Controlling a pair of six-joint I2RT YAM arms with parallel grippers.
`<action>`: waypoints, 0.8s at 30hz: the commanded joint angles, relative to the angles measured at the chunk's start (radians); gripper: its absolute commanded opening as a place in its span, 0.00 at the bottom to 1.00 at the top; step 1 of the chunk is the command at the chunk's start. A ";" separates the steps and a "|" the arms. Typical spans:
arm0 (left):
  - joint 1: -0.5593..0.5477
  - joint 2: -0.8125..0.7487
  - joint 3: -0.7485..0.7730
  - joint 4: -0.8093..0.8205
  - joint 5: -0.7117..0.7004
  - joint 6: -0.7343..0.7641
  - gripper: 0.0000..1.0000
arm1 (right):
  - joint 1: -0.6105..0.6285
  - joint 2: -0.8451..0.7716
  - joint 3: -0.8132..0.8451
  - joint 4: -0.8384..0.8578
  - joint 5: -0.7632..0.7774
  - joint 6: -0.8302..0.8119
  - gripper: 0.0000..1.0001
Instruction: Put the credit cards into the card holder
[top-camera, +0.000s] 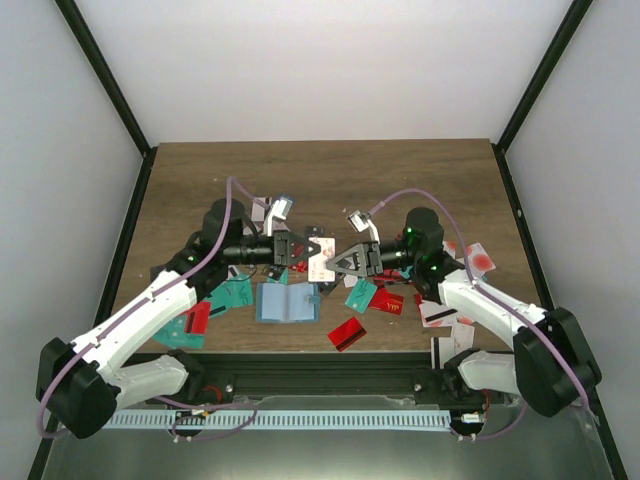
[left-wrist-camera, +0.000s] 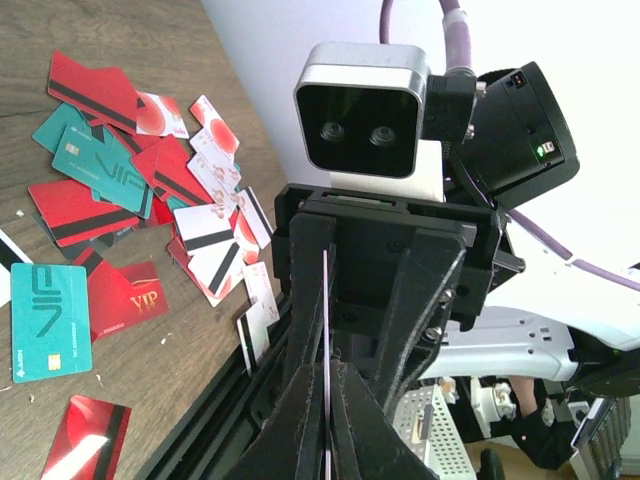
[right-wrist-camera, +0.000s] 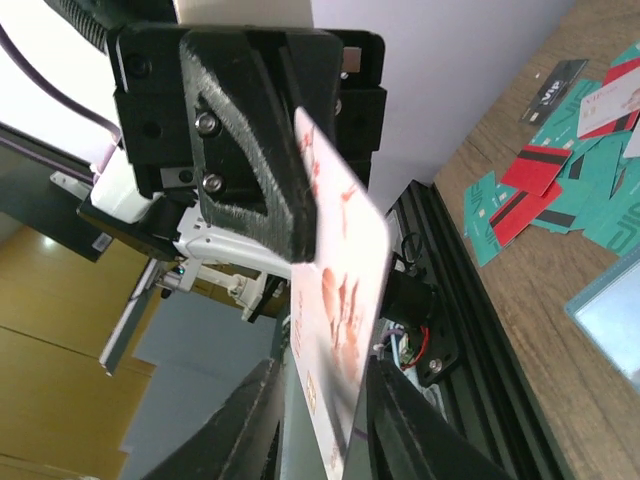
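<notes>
Brown surface (top-camera: 400, 180) has cards (left-wrist-camera: 95, 190) all over. Left pincer (left-wrist-camera: 326, 380) pinches a white card (right-wrist-camera: 345, 260); right pincer (right-wrist-camera: 320, 400) sits around it, grip unclear.

"VIP" is read on a teal-green card (left-wrist-camera: 50, 322), a second teal-green card (left-wrist-camera: 98, 170) and a red card (left-wrist-camera: 128, 298).

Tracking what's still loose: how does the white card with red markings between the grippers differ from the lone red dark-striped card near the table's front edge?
The white, red-marked plastic card is pinched off the wooden table in the left gripper; the red, dark-striped plastic card lies flat on that table, untouched. The first is mostly white, the second red with a black band. Both are thin rectangles.
</notes>
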 joint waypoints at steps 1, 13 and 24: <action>0.005 -0.012 -0.010 0.018 0.028 0.004 0.04 | -0.003 0.020 0.011 0.091 0.022 0.048 0.23; 0.033 0.003 0.019 -0.273 -0.138 0.134 0.41 | 0.000 0.067 0.022 -0.132 0.106 -0.074 0.01; 0.103 0.114 -0.033 -0.620 -0.460 0.244 0.22 | 0.118 0.298 0.108 -0.429 0.271 -0.260 0.01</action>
